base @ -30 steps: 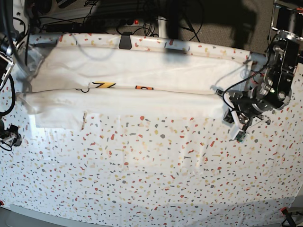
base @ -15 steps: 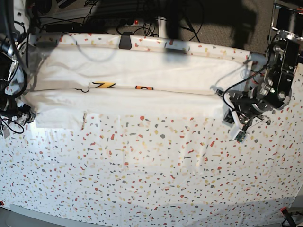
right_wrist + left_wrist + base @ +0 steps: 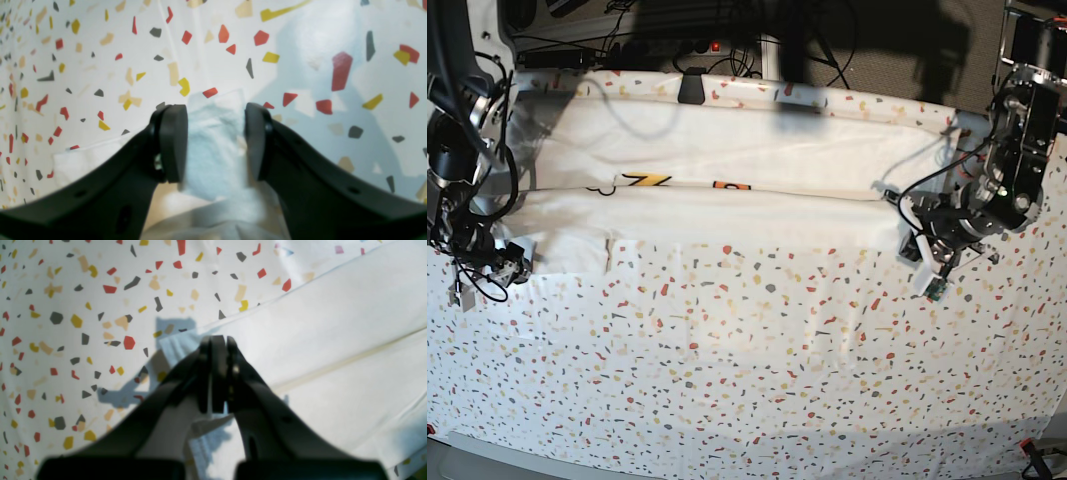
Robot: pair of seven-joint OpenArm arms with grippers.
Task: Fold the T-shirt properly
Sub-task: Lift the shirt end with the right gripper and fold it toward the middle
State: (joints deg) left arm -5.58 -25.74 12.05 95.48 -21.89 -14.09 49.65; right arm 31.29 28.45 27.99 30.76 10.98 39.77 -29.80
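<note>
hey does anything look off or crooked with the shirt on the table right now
Yes, a flap, probably a sleeve, sticks out near the right gripper. Otherwise the T-shirt lies in a long, fairly even fold. The left gripper is shut on its corner; the right gripper is open over the other end.

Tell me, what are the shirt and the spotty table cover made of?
T-shirt: looks like soft white cloth, probably cotton; matte, it creases and lies in folded layers. Table cover: smooth sheet printed with coloured flecks, faintly shiny; cloth or plastic, can't tell.

A white table cover (image 3: pixel 757 370) speckled with red, yellow and grey flecks spreads over the whole table. Beyond its far edge lie dark cables (image 3: pixel 677 45), and a black clip (image 3: pixel 692 87) sits on that edge.
</note>
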